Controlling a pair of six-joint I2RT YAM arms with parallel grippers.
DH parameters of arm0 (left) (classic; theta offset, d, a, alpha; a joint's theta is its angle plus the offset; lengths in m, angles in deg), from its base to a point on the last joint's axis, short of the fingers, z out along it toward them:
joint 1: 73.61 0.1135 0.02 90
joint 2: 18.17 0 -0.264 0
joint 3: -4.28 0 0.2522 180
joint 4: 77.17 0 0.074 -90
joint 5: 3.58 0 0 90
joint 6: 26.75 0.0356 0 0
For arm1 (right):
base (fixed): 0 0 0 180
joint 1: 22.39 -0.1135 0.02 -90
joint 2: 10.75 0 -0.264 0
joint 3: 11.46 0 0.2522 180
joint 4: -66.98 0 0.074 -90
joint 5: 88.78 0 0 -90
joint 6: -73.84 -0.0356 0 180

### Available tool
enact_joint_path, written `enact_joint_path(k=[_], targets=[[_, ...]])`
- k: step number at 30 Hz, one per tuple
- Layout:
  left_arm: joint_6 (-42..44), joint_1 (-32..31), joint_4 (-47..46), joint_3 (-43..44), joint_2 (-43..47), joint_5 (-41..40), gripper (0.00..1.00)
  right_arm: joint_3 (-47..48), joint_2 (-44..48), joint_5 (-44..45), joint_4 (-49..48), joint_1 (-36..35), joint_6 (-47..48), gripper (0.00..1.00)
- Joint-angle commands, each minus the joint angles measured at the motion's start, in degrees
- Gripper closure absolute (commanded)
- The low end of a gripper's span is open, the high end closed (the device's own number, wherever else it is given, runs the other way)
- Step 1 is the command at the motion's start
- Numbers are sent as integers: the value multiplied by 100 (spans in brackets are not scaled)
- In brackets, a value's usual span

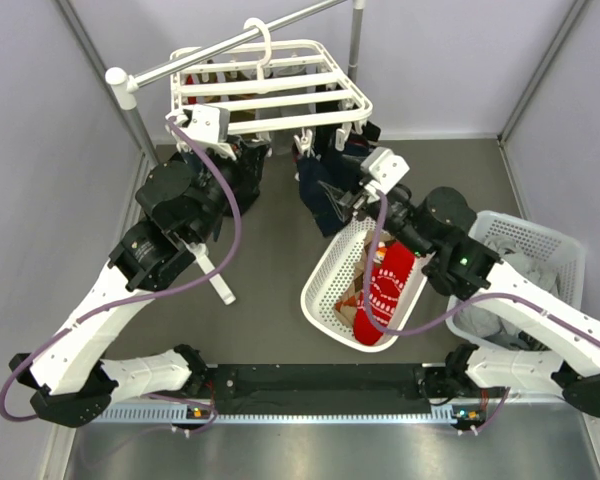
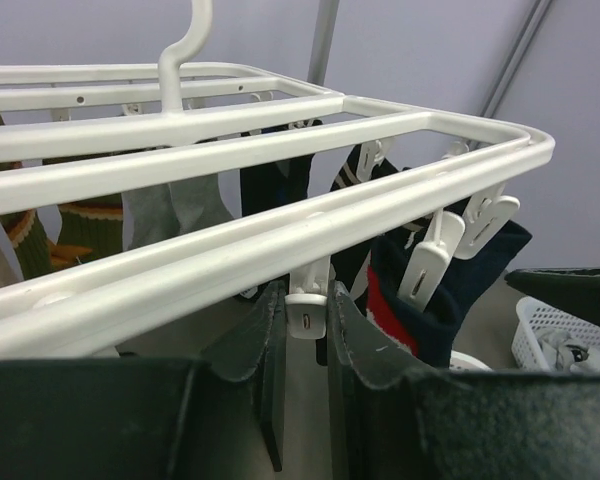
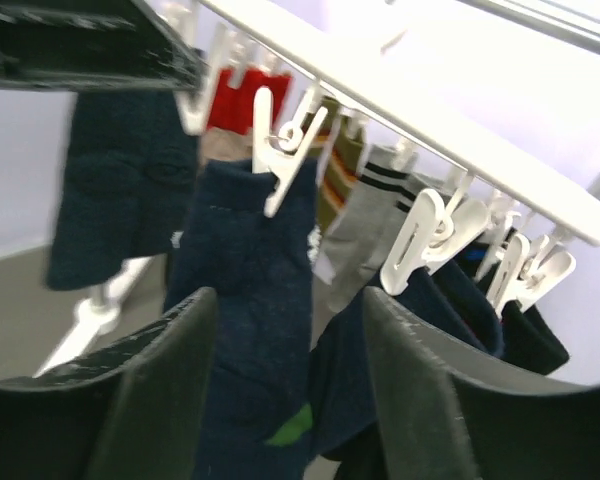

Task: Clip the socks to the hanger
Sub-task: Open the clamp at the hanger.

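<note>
My left gripper [image 2: 305, 292] is clenched on a white clip [image 2: 308, 318] under the hanger [image 2: 280, 235]. I judge the squeeze should stay square on its tabs. My right gripper [image 3: 290, 300] stands released, its fingers flanking the navy sock [image 3: 245, 250] without touching it. I should back it off straight. The sock hangs from a second clip [image 3: 280, 150], long axis vertical, top edge pinched, foot pointing down.

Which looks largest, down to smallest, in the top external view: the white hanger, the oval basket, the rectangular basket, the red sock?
1. white hanger, though it hangs nearer the camera.
2. oval basket and rectangular basket: about alike; the right arm covers part of the rectangular one.
3. red sock, clearly smallest.
</note>
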State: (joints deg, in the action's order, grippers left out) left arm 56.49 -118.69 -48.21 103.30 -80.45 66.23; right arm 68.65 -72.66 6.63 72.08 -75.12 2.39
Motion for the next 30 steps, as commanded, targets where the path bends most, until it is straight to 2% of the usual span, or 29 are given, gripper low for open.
enact_joint_path(k=[1,8,13,19,22,30], targets=[[-290,17,18,290,32,164,98,360,381,-838,251,35,-342,36],[-703,17,264,395,-12,427,100,765,92,-2199,190,43,-844,35],[-949,17,431,519,-56,621,100,1091,-408,-2580,42,35,-984,35],[-1222,17,387,589,-82,840,100,1214,-866,-2440,-407,35,-1186,43],[-1354,8,370,598,-109,867,100,1161,-998,-2168,-723,35,-1266,49],[-1530,17,334,615,-153,963,100,977,-1121,-1455,-1462,35,-1371,57]])
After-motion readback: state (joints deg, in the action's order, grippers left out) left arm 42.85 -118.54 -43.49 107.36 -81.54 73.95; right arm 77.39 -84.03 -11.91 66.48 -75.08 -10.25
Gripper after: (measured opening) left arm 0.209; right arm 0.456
